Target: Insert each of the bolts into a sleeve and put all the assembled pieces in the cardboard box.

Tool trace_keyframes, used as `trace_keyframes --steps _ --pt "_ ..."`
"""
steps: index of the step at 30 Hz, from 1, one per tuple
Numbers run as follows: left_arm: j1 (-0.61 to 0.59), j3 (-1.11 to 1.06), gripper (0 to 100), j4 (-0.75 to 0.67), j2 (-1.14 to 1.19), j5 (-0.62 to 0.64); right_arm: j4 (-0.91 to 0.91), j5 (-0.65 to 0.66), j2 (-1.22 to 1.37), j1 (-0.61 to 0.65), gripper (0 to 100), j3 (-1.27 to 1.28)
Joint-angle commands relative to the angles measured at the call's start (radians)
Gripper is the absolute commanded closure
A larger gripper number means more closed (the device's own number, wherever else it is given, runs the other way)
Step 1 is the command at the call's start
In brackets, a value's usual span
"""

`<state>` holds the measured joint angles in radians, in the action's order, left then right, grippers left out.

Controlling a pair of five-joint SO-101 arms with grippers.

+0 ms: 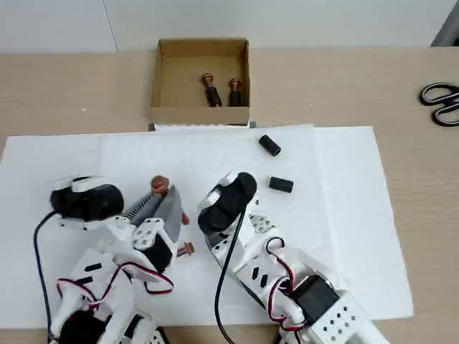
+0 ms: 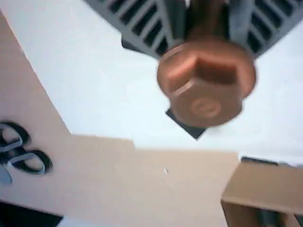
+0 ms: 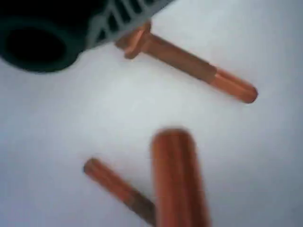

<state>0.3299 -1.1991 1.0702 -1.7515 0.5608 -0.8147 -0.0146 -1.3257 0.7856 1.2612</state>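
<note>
My left gripper (image 1: 163, 202) is shut on a copper bolt (image 2: 206, 80), its hex head (image 1: 159, 183) sticking out past the grey ribbed fingers (image 2: 142, 23). My right gripper (image 3: 61, 23) holds a black sleeve (image 3: 31, 40), seen end-on beside its grey finger (image 3: 120, 16). Below it, two loose bolts (image 3: 189, 61) (image 3: 118, 189) lie on the white paper. Both bolts lie between the arms. Two black sleeves (image 1: 270, 145) (image 1: 281, 184) rest on the paper. The cardboard box (image 1: 163, 107) holds two assembled pieces (image 1: 210, 89) (image 1: 234, 90).
White paper (image 1: 344, 215) covers the near table. Scissors (image 1: 441, 102) lie at the far right on the bare wood. The two arms' wrists stand close together near the front edge. A blurred copper shaft (image 3: 177, 184) rises close to the right wrist camera.
</note>
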Motion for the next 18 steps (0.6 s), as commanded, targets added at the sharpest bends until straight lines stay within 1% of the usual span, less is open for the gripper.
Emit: trace_keyframes --steps 1,6,13,18 --pt "0.040 -0.004 99 -0.034 -0.005 0.000 0.090 0.051 -0.005 0.008 99.6 0.014" --pt "0.063 -0.004 99 -0.038 -0.005 0.000 0.117 0.051 -0.005 0.012 99.6 0.018" --pt "0.060 -0.005 99 -0.138 -0.005 0.003 0.108 0.046 -0.005 0.071 99.6 0.018" --pt "0.058 -0.018 99 -0.138 -0.005 0.003 0.108 0.046 -0.007 0.068 99.6 0.012"
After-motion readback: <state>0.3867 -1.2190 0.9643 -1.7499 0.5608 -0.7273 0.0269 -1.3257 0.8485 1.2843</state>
